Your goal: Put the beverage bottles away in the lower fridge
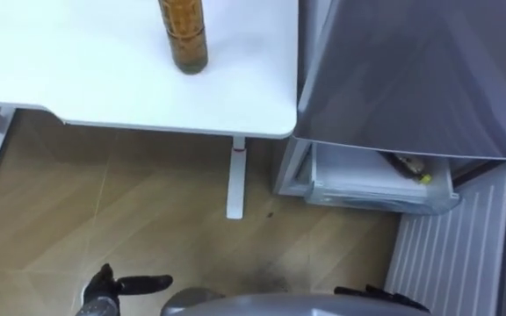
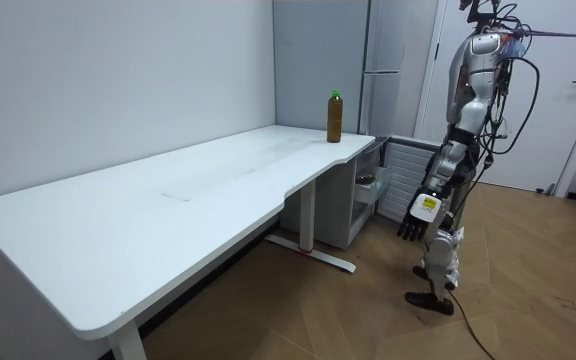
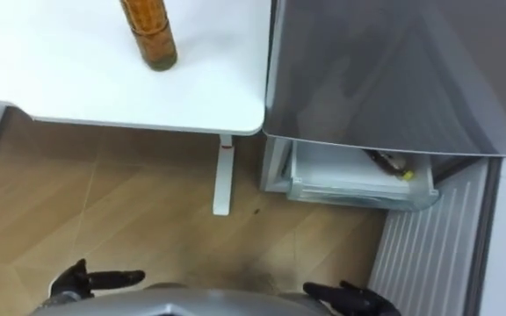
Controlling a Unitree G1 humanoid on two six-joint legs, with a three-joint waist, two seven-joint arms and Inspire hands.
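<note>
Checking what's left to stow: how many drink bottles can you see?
2. A brown bottle stands on the white table; a yellow-capped bottle lies in the open fridge drawer, partly hidden, so more may sit behind it.

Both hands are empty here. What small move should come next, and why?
Probably lift the left hand toward the brown bottle standing on the white table: both it and the right hand hang low, open and empty, and the lower fridge drawer stands open with a yellow-capped bottle inside.
</note>
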